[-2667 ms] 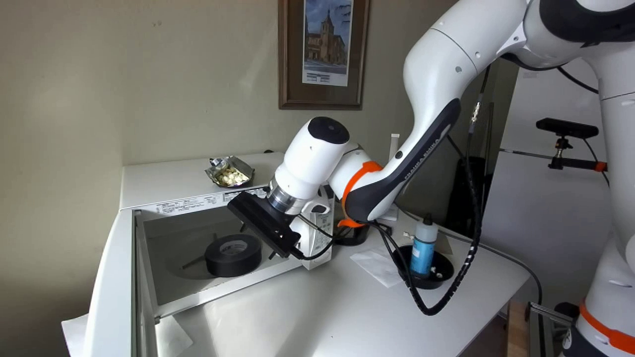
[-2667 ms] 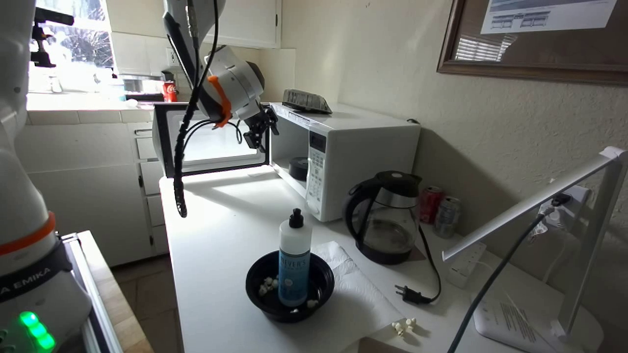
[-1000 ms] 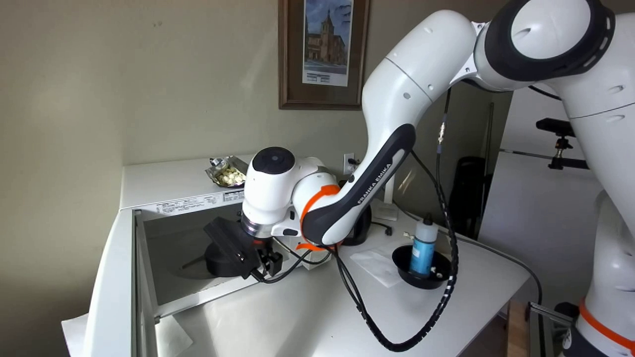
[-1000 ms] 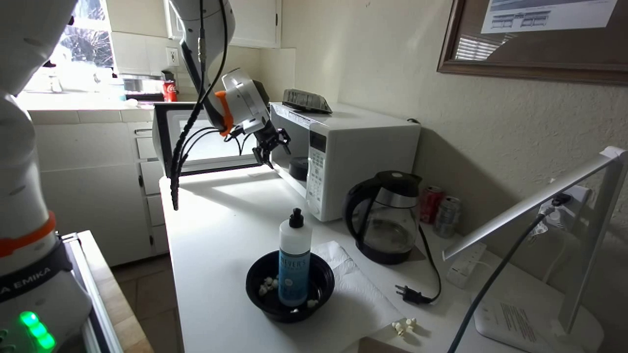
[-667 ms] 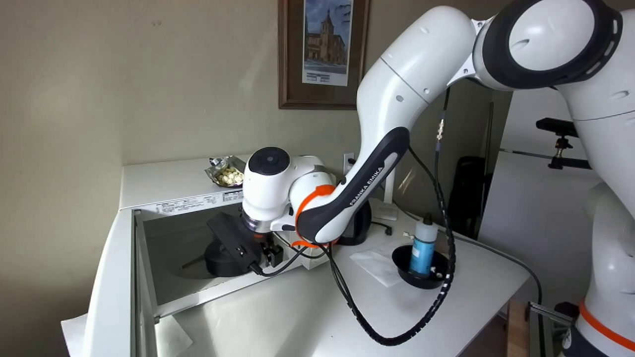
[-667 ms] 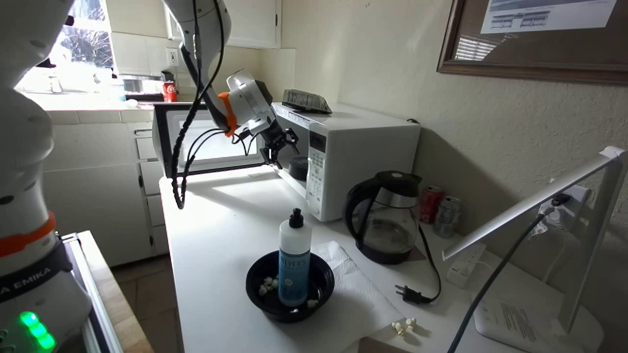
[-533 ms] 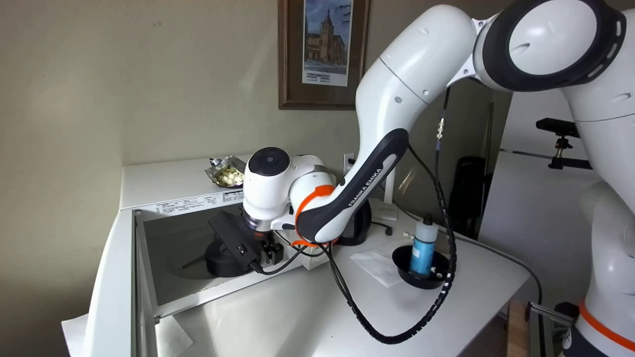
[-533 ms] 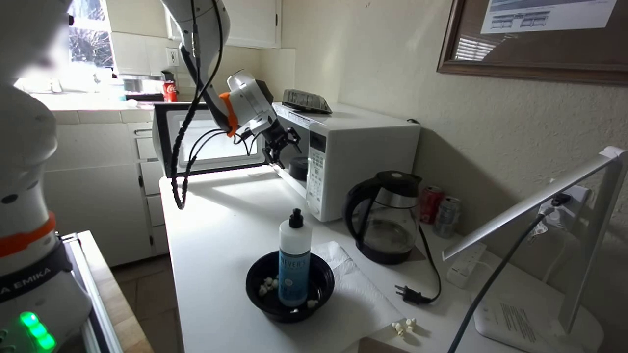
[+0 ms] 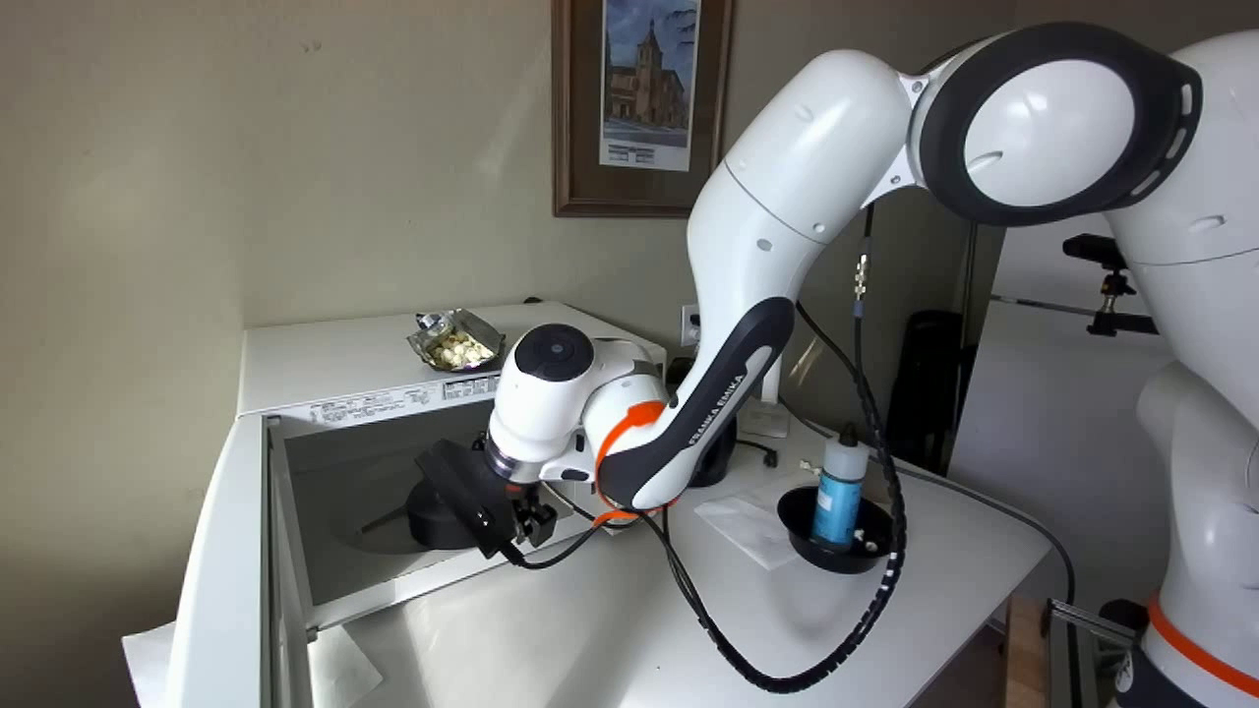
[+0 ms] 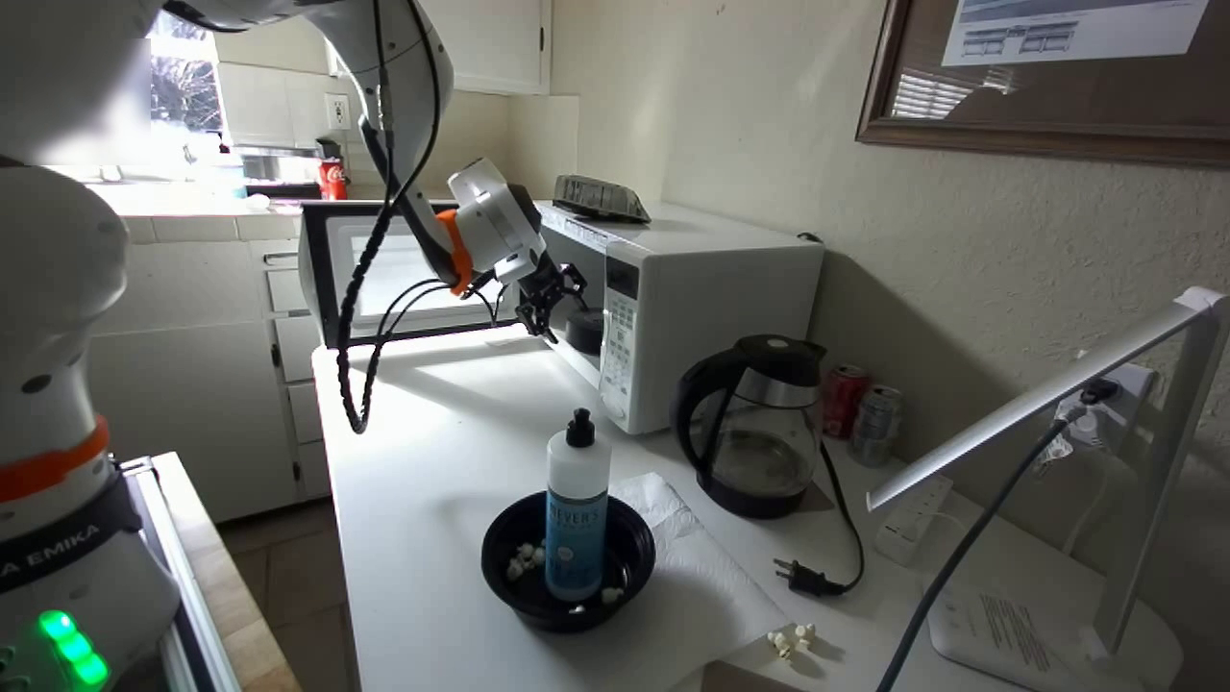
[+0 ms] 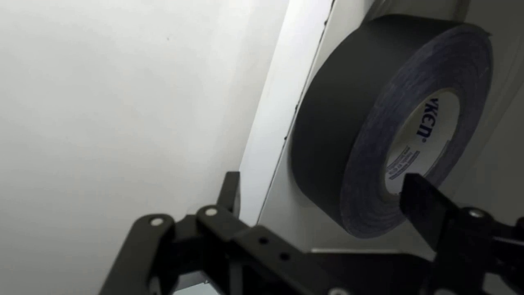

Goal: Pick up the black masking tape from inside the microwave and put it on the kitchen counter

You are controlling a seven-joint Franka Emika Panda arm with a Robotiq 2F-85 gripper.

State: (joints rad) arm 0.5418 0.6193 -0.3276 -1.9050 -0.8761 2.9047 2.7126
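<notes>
Since its jaws stand wide apart w/ nothing held, the tool [image 11: 321,184] in the wrist view prob. means to pinch the near wall of the tape [image 11: 380,123]: one jaw shows by the hollow, the other beyond the sill [image 11: 276,110]. In an exterior view the tape lies flat just inside the microwave [image 10: 730,317]; tool is tilted down at it, likely b/c the roof [image 10: 711,231] blocks a straight drop. In an exterior view the door [image 9: 221,551] hangs wide, presum. for access, & the arm [image 9: 752,231] is stretched over the table [image 9: 551,629], tape's dest.
</notes>
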